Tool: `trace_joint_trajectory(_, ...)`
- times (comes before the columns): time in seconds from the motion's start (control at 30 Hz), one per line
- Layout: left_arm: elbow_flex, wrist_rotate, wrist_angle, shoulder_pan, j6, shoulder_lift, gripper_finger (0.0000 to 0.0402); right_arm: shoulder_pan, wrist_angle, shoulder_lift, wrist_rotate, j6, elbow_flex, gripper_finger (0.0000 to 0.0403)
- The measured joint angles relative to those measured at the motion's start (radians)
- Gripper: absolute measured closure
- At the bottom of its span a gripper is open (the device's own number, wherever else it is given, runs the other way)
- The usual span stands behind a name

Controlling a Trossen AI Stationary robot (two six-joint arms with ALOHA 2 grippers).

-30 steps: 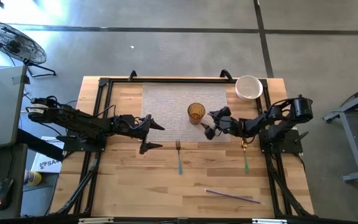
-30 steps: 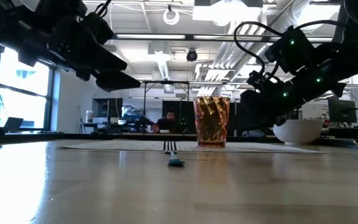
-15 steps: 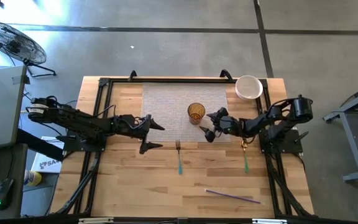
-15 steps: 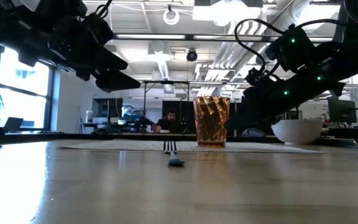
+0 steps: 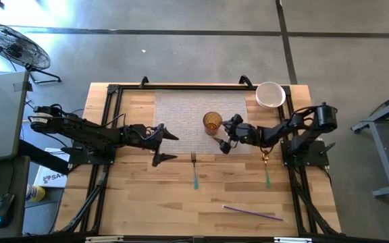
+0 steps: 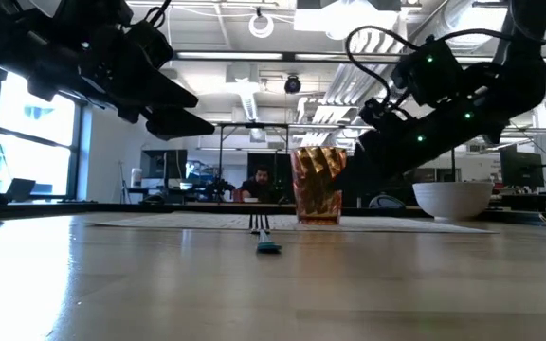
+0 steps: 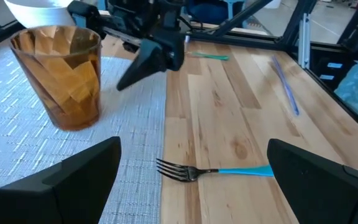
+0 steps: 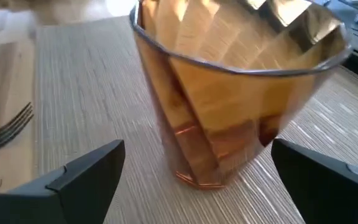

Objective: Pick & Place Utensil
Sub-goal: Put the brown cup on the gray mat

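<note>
A fork with a teal handle (image 5: 194,169) lies flat on the wood, tines toward the woven placemat (image 5: 181,111); the left wrist view shows it too (image 7: 210,171). A second utensil with a green handle (image 5: 267,173) lies to its right. An amber faceted cup (image 5: 213,122) stands upright on the placemat. My right gripper (image 5: 223,136) is open beside the cup, its fingers (image 8: 86,180) on either side of the cup's base (image 8: 197,174), apart from it. My left gripper (image 5: 165,146) hovers open above the wood, left of the fork.
A white bowl (image 5: 271,94) sits at the far right corner of the table. A purple straw (image 5: 252,212) lies near the near edge. Black frame rails (image 5: 110,121) run along the table's left, right and far sides. Bare wood lies between the fork and the straw.
My right gripper has moved a little toward the table's left and far edge, closing in on the amber cup until its open fingers stand on either side of it.
</note>
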Motion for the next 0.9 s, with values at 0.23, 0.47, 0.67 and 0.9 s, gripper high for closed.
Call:
trace_joint_trajectory(0.23, 0.0, 0.021, 0.002, 0.0, -0.007, 0.0, 0.0002, -0.028, 0.051, 0.105, 0.086, -0.034, 0.039, 0.0003)
trace_joint_trajectory(0.47, 0.0, 0.019, 0.001, 0.0, -0.007, 0.0, 0.0002, -0.056, 0.339, 0.232, -0.057, -0.086, 0.051, 0.0003)
trace_joint_trajectory(0.67, 0.0, 0.019, 0.0, 0.0, -0.007, 0.0, 0.0002, -0.073, 0.415, 0.365, -0.111, -0.108, 0.124, 0.0006)
trace_joint_trajectory(0.9, 0.0, 0.019, -0.008, 0.0, -0.007, 0.0, 0.0002, -0.072, 0.435, 0.364, -0.149, -0.105, 0.142, 0.0006)
